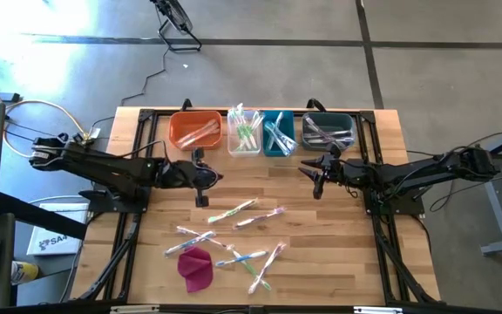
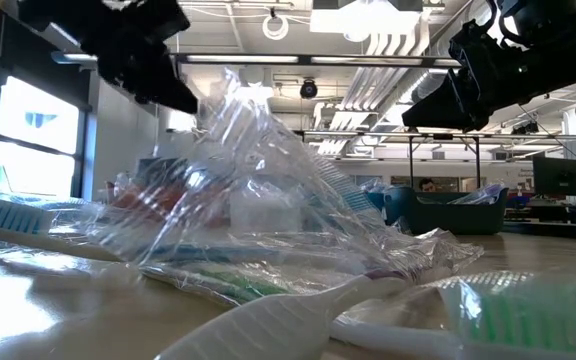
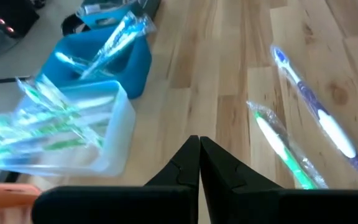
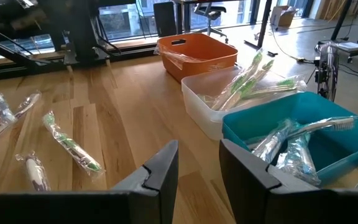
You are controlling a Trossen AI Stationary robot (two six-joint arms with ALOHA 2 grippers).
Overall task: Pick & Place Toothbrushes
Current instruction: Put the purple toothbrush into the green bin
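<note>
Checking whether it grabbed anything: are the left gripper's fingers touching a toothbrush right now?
Apart. In the left wrist view the left gripper has its fingers shut on nothing, with bare wood between them and the nearest green toothbrush.

Light wooden table (image 1: 347,262), plank top. Along the far edge sit four bins in a row: orange bin (image 1: 195,131), clear bin (image 1: 244,133), blue bin (image 1: 278,133), dark teal bin (image 1: 329,132). Nearer the front, wrapped toothbrushes (image 1: 234,212) lie scattered, with a magenta cloth (image 1: 196,268) beside them.
</note>
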